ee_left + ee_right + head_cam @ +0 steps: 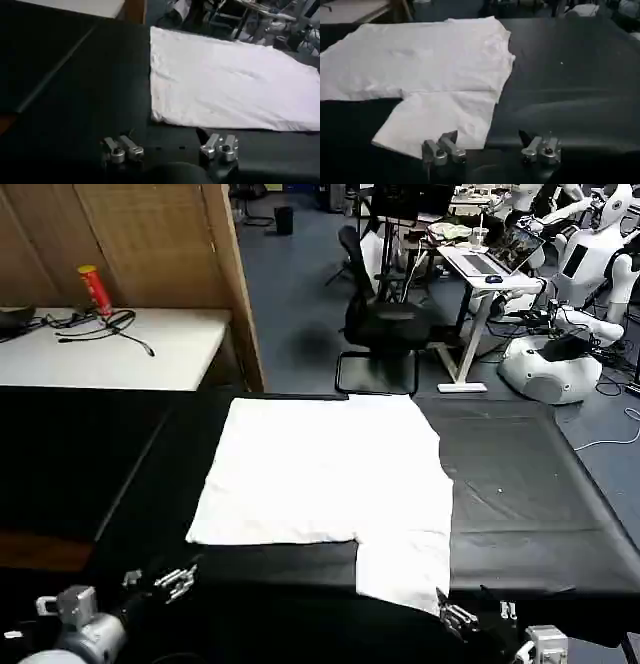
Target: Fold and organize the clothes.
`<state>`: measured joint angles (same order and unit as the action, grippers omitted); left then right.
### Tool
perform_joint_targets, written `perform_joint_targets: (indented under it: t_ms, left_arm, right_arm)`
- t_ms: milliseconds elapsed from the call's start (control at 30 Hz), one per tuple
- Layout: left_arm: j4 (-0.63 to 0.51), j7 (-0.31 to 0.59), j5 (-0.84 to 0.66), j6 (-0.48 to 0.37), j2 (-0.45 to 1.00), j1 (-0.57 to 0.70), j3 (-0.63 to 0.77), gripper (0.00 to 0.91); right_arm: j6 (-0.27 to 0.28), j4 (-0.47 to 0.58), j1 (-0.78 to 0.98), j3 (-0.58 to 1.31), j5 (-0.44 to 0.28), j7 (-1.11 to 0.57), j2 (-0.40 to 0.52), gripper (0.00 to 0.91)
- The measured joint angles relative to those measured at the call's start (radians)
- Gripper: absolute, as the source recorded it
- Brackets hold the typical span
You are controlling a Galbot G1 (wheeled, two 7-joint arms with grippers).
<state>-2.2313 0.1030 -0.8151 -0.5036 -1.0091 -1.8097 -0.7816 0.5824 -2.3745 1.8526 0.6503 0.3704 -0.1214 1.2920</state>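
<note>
White cotton, plain side up — the T-shirt (325, 474) lies flat on the black table (520, 484), partly folded, its long axis running left to right across the table, with one flap (405, 569) reaching toward the near edge on the right. Left gripper (168, 582) hovers near the shirt's near-left corner, fingers spread wide; right gripper (478, 616) sits just beside the flap's edge — fingers also wide, holding nothing.

One white T-shirt (320, 474) lies on one black worktop (520, 484). Two grippers: left gripper (165, 581), right gripper (470, 616). One red can (95, 289).
</note>
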Motion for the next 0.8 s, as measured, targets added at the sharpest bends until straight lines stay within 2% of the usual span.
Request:
perform_joint_targets:
  t_ms: [200,467,500,533,567,600,633,667,700,733,767,800]
  left_arm:
    - [0.024,-0.024,0.044,-0.032,-0.002,0.05,0.021,0.878]
    - [0.083,-0.018,0.043,-0.026,-0.015,0.156,0.061,0.858]
    - [0.091,-0.018,0.042,-0.026,-0.015,0.168,0.065,0.77]
    - [0.1,-0.018,0.041,-0.027,-0.015,0.18,0.07,0.741]
    - [0.109,-0.018,0.04,-0.027,-0.016,0.188,0.073,0.702]
    - [0.119,-0.018,0.039,-0.027,-0.016,0.195,0.075,0.536]
    - [0.13,-0.019,0.038,-0.027,-0.016,0.203,0.079,0.449]
    - [0.14,-0.02,0.038,-0.026,-0.017,0.208,0.081,0.263]
    - [0.152,-0.023,0.038,-0.026,-0.019,0.212,0.083,0.127]
    - [0.162,-0.024,0.038,-0.026,-0.02,0.214,0.085,0.117]
    - [0.17,-0.025,0.038,-0.026,-0.022,0.215,0.087,0.078]
    - [0.177,-0.028,0.038,-0.026,-0.024,0.215,0.088,0.02]
  right_arm:
    - [-0.001,0.048,-0.061,-0.028,-0.037,-0.014,0.015,0.878]
    - [-0.005,0.106,-0.094,-0.071,-0.075,-0.02,0.042,0.878]
    - [-0.006,0.111,-0.096,-0.075,-0.078,-0.022,0.045,0.878]
    - [-0.008,0.115,-0.097,-0.08,-0.081,-0.026,0.048,0.868]
    - [-0.008,0.117,-0.097,-0.083,-0.083,-0.028,0.05,0.79]
    - [-0.009,0.119,-0.097,-0.086,-0.085,-0.03,0.051,0.77]
    - [-0.009,0.121,-0.096,-0.089,-0.086,-0.031,0.053,0.761]
    - [-0.01,0.122,-0.096,-0.092,-0.087,-0.031,0.054,0.722]
    - [-0.01,0.124,-0.096,-0.094,-0.087,-0.031,0.055,0.712]
    - [-0.01,0.125,-0.096,-0.096,-0.088,-0.032,0.056,0.683]
    - [-0.01,0.126,-0.096,-0.097,-0.088,-0.032,0.057,0.575]
    - [-0.01,0.127,-0.096,-0.099,-0.088,-0.032,0.058,0.419]
